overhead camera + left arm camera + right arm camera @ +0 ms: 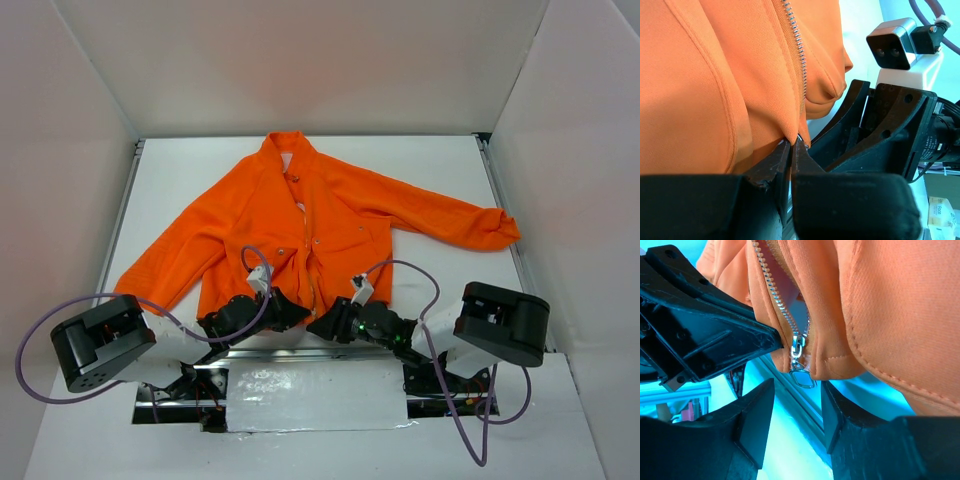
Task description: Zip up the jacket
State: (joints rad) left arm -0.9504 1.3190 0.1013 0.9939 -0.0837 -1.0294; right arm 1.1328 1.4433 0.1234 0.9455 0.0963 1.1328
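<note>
Jacket is laid flat on the white tabletop, front up. Collar is pointed to the far side, sleeves are spread L and R, hem is set at the near edge by the arm bases. Both arms are brought together at the hem's middle, right at the bottom of the zipper.

L wrist view: left end effector is closed down to a thin slit, and the orange hem is pinched in it just below the last zipper teeth. Fabric is bunched up in folds above the grip.

R wrist view: right end effector is held part open and nothing is gripped. The slider sits at the very bottom of the zipper, approx. level with the hem. The pull tab hangs between the two black fingers and is touched by neither. Teeth are seen parted above the slider, w/ pale lining showing in the gap. The tip of the left end effector is seen pressed against the hem just beside the slider.
</note>
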